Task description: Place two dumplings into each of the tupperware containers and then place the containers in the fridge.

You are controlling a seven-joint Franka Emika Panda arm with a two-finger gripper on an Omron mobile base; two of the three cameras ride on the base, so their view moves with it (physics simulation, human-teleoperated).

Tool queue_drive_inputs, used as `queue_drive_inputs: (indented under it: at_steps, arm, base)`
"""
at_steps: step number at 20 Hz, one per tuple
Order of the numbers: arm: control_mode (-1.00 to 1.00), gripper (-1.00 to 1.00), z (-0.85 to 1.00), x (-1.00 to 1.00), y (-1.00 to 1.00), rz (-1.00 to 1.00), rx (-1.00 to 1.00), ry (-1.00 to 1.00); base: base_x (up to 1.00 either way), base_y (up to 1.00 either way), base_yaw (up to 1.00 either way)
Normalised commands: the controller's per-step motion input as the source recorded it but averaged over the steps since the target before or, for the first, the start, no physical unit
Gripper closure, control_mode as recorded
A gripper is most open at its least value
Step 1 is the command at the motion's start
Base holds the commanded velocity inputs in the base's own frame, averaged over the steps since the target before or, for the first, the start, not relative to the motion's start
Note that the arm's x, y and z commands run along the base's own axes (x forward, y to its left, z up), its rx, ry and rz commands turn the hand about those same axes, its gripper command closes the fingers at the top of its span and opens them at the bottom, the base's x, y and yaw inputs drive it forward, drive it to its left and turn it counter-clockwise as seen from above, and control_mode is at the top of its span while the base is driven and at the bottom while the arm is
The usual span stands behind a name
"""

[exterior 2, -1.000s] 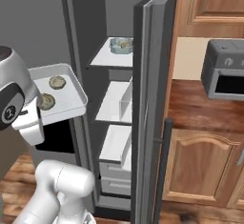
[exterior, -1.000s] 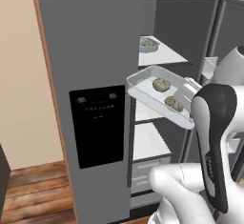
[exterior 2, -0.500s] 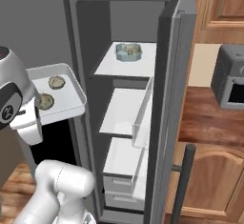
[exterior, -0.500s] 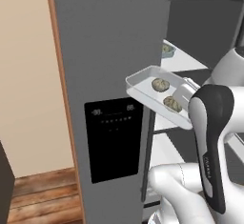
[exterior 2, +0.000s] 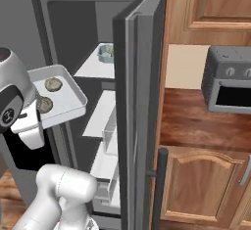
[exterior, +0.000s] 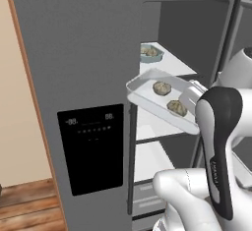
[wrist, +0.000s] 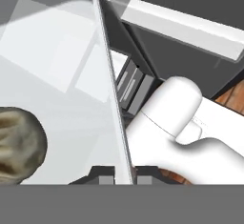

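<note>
The claw (wrist: 118,173) is pinched tight on the side wall of the white tray (exterior: 147,96). It holds the tray up in the air, in front of the open fridge (exterior: 83,68). Two dumplings (exterior: 161,87) sit inside the tray. The blue tub (exterior: 153,54) rests on a white shelf (exterior: 170,65) high inside the fridge, with dumplings in it too. A grey oven (exterior 2: 228,80) stands on the brown desk (exterior 2: 196,121) to the right.
</note>
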Motion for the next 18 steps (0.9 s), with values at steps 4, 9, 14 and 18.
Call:
queue_drive_inputs:
  at_steps: [4,9,14,18]
  arm:
    - [1.0,1.0,0.0,0.0,0.0,0.0,0.0,0.0]
    - [1.0,1.0,0.0,0.0,0.0,0.0,0.0,0.0]
    - [1.0,1.0,0.0,0.0,0.0,0.0,0.0,0.0]
    - [-1.0,1.0,-0.06,0.0,0.0,-0.01,0.0,0.0]
  base:
    - [0.07,-0.21,0.0]
    - [0.01,0.0,0.0]
    - [0.0,0.0,0.0]
    - [0.0,0.0,0.0]
